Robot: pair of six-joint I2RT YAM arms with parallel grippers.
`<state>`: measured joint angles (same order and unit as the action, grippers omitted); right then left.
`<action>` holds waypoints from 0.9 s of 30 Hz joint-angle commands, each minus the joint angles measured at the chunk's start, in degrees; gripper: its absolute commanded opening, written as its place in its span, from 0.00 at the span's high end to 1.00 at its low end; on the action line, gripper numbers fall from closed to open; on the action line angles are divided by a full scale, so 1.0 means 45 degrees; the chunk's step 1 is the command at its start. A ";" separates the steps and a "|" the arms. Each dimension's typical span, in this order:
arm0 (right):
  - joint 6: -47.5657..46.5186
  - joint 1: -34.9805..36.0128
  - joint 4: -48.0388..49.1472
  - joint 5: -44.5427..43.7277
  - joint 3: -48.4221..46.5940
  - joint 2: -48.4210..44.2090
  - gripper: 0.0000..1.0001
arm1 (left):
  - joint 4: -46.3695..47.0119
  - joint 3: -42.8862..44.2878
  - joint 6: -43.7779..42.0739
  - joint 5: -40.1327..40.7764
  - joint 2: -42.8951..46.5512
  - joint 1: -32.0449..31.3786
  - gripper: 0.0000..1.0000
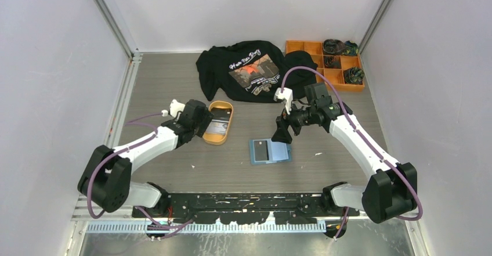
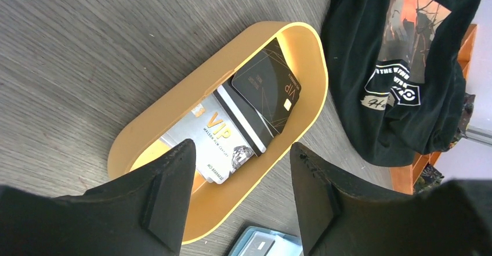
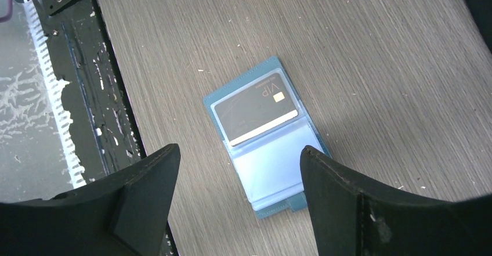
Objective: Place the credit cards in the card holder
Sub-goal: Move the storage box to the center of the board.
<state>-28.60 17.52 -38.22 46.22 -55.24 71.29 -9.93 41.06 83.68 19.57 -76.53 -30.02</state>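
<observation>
The teal-blue card holder [image 1: 270, 150] lies open on the table, with a dark card [image 3: 255, 112] in its left pocket and an empty light blue pocket [image 3: 272, 169] on its right side. My right gripper [image 3: 239, 177] hovers open and empty above it, and shows in the top view [image 1: 284, 131]. The orange oval tray [image 1: 219, 122] holds the other credit cards: a black card [image 2: 267, 86] and a white VIP card [image 2: 212, 141] over a striped one. My left gripper [image 2: 241, 177] is open and empty just above the tray's left side, and shows in the top view [image 1: 200, 118].
A black printed T-shirt [image 1: 249, 70] lies at the back centre. An orange compartment box [image 1: 328, 61] with dark items stands at the back right. The black arm base rail [image 1: 243, 201] runs along the near edge.
</observation>
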 commanded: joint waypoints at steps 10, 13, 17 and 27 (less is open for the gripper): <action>-0.0362 0.0090 0.0068 -0.0016 -0.0263 0.0058 0.20 | 0.0671 0.1382 0.1333 0.0938 -0.2443 -0.0783 0.39; -0.0382 0.0091 0.0046 0.0013 -0.0281 0.0062 0.20 | 0.1030 0.1384 0.1634 0.1293 -0.2779 -0.0789 0.39; -0.0412 0.0090 0.0014 0.0011 -0.0301 0.0056 0.20 | 0.1749 0.1410 0.1758 0.1551 -0.3259 -0.0783 0.40; -0.0531 0.0091 -0.0111 0.0001 -0.0341 0.0052 0.20 | 0.3631 0.1218 0.1554 0.1320 -0.4019 -0.0530 0.45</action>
<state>-30.04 17.58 -39.05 45.69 -55.24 71.92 1.15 47.86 91.33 24.36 -93.67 -33.21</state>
